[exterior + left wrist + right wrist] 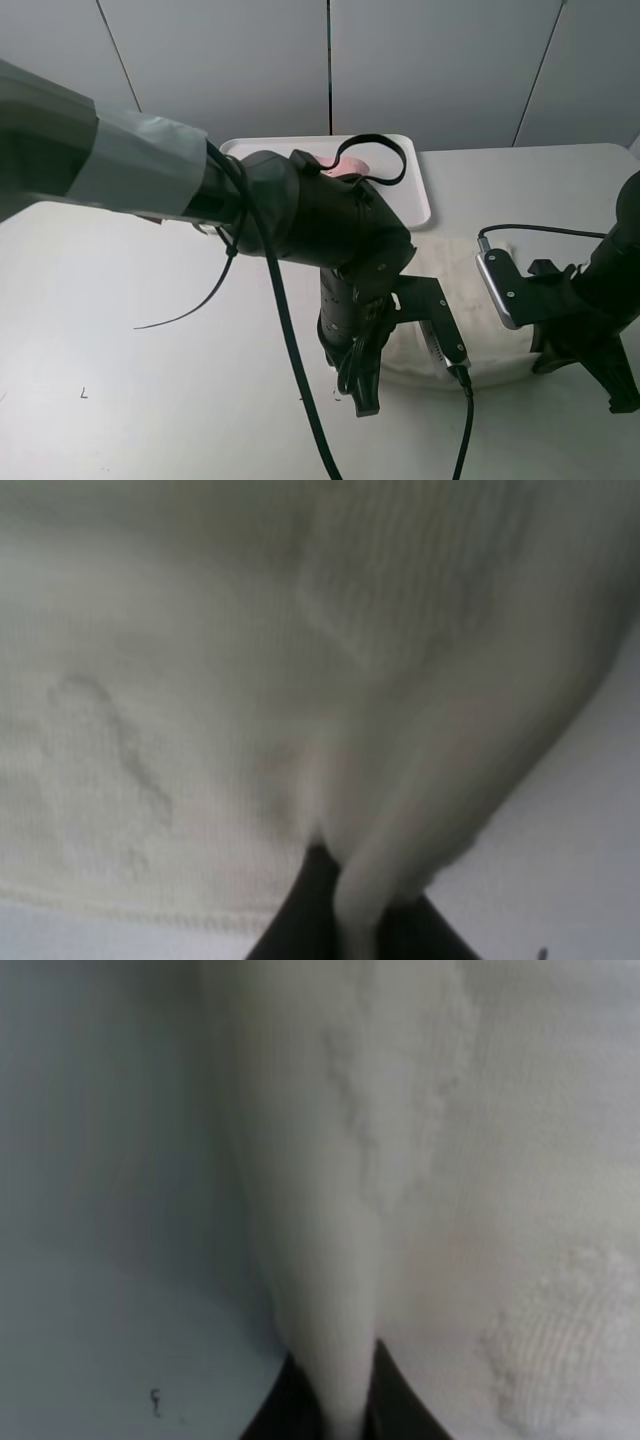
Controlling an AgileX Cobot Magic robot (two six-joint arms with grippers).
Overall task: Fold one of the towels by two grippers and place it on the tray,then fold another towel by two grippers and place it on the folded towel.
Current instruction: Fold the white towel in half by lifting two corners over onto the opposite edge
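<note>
1. Left gripper [360, 935]: lower centre of the overhead frame, at the near-left edge of the cloth. Black fingers [300, 925] pinched tight on a raised fold of cream fabric; the wrist view shows the fold squeezed between them.
2. Right gripper [338, 1415]: lower right of the overhead frame, at the cloth's right edge. Fingers [395, 1405] closed narrow on a standing ridge of the same fabric.
3. Table [120, 330]: pale grey-white surface filling the lower and left of the frame; a few small dark marks.
4. Cream-white towel [497, 352]: centre right, lying on the table between the two grippers, partly hidden by the left arm [330, 220]. Faint woven relief shows in both wrist views. It lies outside the tray, just in front of its near-right corner.
5. Right arm [610, 270]: right edge, black, with a black cable [540, 230] trailing from its wrist camera.
6. Tray [415, 195]: upper centre, white, rounded corners, low rim; largely covered by the left arm.
7. Pink towel [355, 165]: on the tray, only a small patch visible; its fold cannot be judged.
8. Wall panels [230, 60]: top of frame, grey, with dark seams.
</note>
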